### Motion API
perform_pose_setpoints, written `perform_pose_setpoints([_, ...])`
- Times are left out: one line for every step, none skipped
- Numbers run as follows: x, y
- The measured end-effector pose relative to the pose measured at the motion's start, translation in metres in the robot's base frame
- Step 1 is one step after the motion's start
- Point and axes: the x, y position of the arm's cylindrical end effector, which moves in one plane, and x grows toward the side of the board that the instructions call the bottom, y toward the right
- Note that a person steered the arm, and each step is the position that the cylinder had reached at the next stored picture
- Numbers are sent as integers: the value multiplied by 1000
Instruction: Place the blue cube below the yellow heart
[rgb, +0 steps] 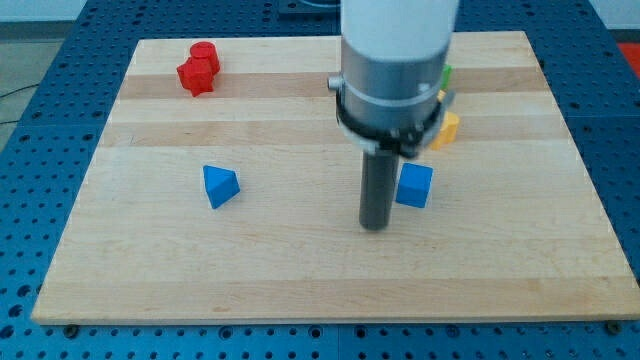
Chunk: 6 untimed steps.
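The blue cube (414, 185) lies right of the board's middle. The yellow heart (446, 129) is just above and to the right of it, half hidden behind the arm's body. My tip (374, 226) rests on the board just left of the blue cube and a little lower, close to its left face; I cannot tell if they touch.
A blue triangular block (220, 186) lies at the left middle. A red block (198, 69) lies at the top left. A sliver of a green block (447, 73) shows behind the arm at the top. The wooden board (300, 280) sits on a blue perforated table.
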Motion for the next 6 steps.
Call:
perform_pose_setpoints([-13, 37])
perform_pose_setpoints([-62, 45])
perform_pose_setpoints([-43, 22])
perform_pose_setpoints([-64, -27])
perform_pose_setpoints([-80, -1])
perform_pose_setpoints([-81, 43])
